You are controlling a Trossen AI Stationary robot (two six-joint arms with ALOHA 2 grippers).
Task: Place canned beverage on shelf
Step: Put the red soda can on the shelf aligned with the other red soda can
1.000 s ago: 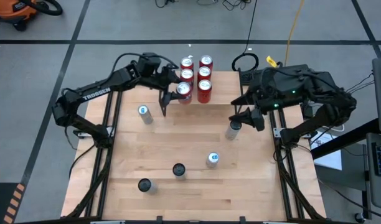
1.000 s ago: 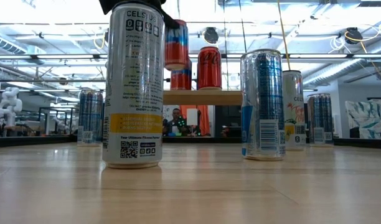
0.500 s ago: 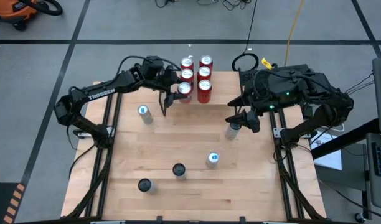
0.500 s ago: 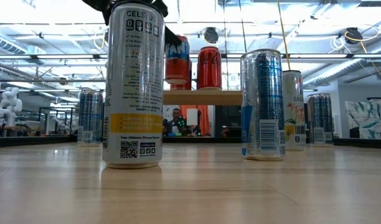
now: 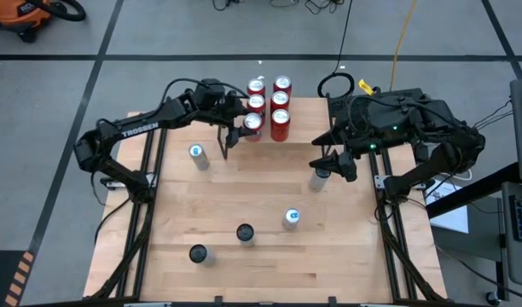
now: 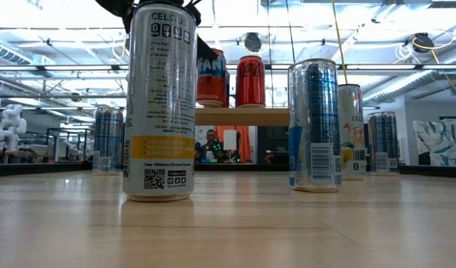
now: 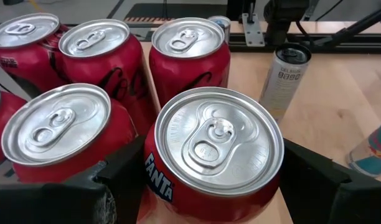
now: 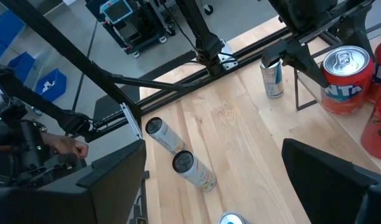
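Observation:
The shelf (image 6: 243, 116) stands at the table's far edge with several red cans (image 5: 281, 102) on its top. My left gripper (image 5: 247, 124) is shut on an orange-red Fanta can (image 7: 215, 149) at the shelf's near left corner (image 6: 211, 78). The can's base is at the shelf top; I cannot tell whether it touches. My right gripper (image 5: 329, 164) is open and empty at the table's right side, above a slim can (image 5: 319, 177). My left gripper pinches the Fanta can's upper wall (image 7: 154, 177) between its two fingers, one on each side just below the rim. The fingers come from the table's left, slanting down. The can is upright, its base at the shelf top (image 6: 211, 106).
Slim cans stand on the table at the left (image 5: 197, 153), the near middle (image 5: 245, 233), (image 5: 291, 219) and the near left (image 5: 198, 253). In the low view a tall Celsius can (image 6: 159, 100) and a blue can (image 6: 314, 126) stand close. Bare wood lies in the middle.
My left gripper has gone down with the Fanta can, bringing it upright from well above the shelf to the shelf top beside the other red cans. My right gripper has shifted slightly toward the table's left, over the slim can.

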